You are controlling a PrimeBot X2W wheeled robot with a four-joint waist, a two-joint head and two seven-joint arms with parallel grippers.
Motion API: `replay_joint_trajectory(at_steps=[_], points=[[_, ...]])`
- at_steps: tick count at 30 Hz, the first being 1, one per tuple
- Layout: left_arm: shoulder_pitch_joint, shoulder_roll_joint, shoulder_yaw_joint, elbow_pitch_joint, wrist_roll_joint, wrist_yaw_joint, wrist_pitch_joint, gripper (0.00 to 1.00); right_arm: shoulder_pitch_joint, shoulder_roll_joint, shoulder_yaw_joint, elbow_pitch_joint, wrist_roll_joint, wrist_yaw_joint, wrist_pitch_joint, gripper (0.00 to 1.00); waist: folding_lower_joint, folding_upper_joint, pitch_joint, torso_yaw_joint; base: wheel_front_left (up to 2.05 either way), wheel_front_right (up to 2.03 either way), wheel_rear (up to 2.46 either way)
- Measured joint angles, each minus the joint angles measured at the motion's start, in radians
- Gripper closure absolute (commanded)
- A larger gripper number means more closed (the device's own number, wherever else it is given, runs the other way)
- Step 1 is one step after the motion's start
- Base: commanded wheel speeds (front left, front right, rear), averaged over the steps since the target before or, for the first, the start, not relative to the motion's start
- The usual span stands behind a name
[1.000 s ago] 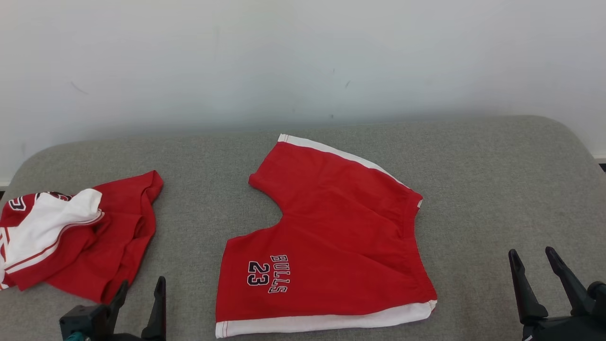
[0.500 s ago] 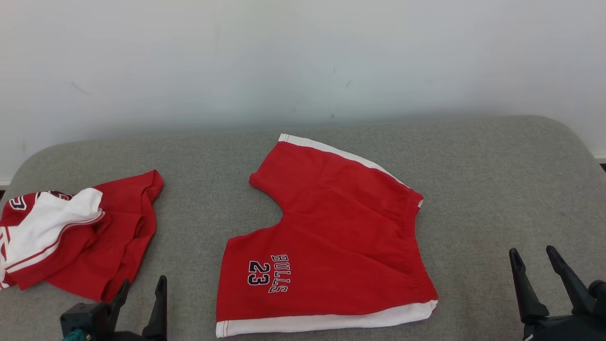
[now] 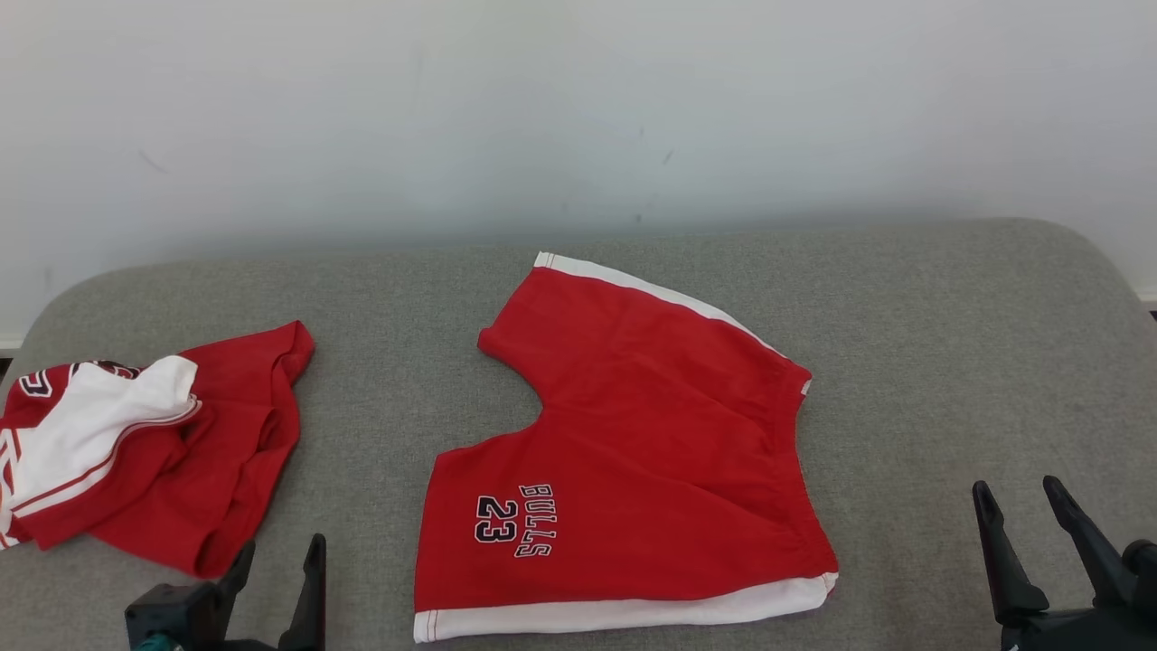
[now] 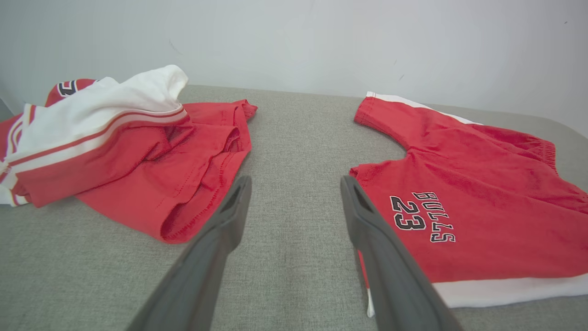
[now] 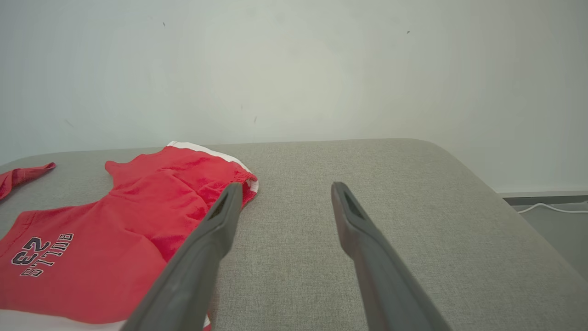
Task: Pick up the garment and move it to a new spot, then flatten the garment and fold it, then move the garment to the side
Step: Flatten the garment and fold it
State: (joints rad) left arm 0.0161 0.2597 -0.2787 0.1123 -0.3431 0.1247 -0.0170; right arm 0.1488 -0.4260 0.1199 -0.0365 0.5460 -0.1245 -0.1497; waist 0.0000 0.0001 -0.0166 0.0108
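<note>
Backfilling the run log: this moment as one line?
red shorts: spread flat on grey cushion, not folded | red-white garment: crumpled, robot's left | left hand: open, empty | right hand: open, empty

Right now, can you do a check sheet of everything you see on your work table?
Surface: grey fabric-padded table, no stains seen.
Job's things: red cotton shorts with white trim, spread flat mid-table, unfolded, "BULLS 23" print facing up.
Clutter: crumpled red and white jersey, heaped at the left, apart from the shorts.
Grippers: left gripper and right gripper both open, empty, touching no cloth.
Cables: thin white cable on the floor beyond the table's right end.
Surroundings: plain white wall behind.
</note>
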Motion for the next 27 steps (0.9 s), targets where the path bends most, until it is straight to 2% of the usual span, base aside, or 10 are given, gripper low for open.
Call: replay_joint_trajectory(at_steps=[15,21,27], points=[[-0.017,-0.010,-0.056,0.010,0.004,-0.021,0.044,0.00,0.007,0.015,0.011,-0.006,-0.003,0.000,0.015,0.00,0.0000,0.0000,0.014,0.034,0.00,0.00,0.00],[-0.024,-0.010,-0.124,0.030,0.004,-0.075,0.089,0.00,0.007,0.026,0.045,0.003,0.002,0.003,0.055,0.00,0.0000,0.0000,0.021,0.044,0.00,0.00,0.00],[-0.028,-0.034,-0.201,0.063,0.018,-0.124,0.124,0.00,0.003,0.036,0.102,0.040,0.017,0.034,0.120,0.00,0.0000,0.0000,0.040,0.051,0.00,0.00,0.00]])
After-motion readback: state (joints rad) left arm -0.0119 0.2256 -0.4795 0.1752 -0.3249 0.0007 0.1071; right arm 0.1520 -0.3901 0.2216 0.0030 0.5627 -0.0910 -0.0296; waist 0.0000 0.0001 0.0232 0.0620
